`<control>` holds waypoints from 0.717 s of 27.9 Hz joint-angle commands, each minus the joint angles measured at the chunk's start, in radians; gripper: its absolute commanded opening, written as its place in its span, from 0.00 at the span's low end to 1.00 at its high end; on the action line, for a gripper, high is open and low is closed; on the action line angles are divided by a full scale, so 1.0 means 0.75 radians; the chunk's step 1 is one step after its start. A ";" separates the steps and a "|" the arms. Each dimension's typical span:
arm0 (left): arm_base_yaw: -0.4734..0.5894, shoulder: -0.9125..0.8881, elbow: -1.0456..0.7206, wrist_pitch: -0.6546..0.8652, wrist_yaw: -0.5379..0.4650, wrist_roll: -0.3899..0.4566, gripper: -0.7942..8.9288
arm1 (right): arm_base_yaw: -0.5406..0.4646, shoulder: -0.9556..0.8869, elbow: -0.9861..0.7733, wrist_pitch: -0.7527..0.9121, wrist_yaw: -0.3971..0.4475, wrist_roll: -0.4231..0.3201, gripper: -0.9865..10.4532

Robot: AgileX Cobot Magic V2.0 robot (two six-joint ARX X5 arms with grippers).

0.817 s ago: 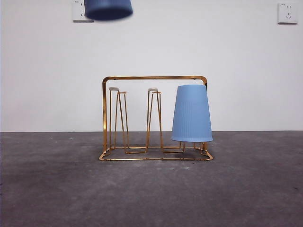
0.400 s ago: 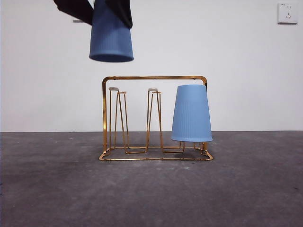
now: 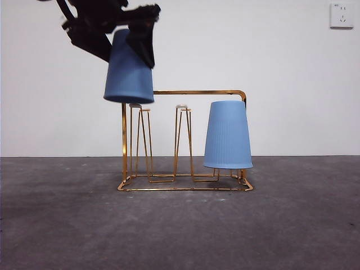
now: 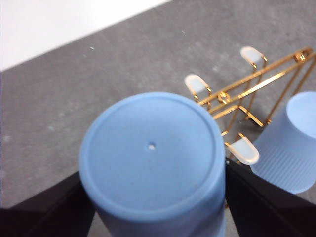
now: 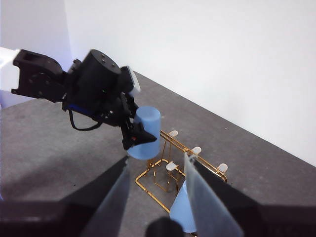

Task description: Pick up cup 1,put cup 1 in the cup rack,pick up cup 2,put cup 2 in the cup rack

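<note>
Cup 2 (image 3: pixel 129 67) hangs upside down in our left gripper (image 3: pixel 121 42), jaws clamped on its sides near the closed end; in the front view its rim sits level with the pale tip of the rack's (image 3: pixel 185 140) left-most prong, hiding the handle frame's left corner; whether rim and tip touch we cannot tell; from the left wrist we see the cup's flat bottom (image 4: pixel 150 148) large between the black jaws, three pale prong tips beside it; cup 1 (image 3: pixel 228 135) sits inverted on the rack's other end, upright, its rim just above the wire base; our right gripper (image 5: pixel 155 197) waits high above the table (image 3: pixel 180 225), jaws apart, holding nothing
</note>
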 commanded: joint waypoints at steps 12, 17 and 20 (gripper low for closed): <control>0.002 0.181 -0.011 0.052 0.032 -0.036 0.07 | 0.001 -0.001 -0.005 0.007 0.023 -0.010 0.25; 0.003 0.245 -0.012 0.038 0.041 -0.059 0.07 | 0.001 -0.001 -0.005 0.007 0.026 -0.016 0.25; 0.008 0.266 -0.014 0.015 0.040 -0.067 0.07 | 0.001 -0.001 -0.005 0.008 0.026 -0.019 0.25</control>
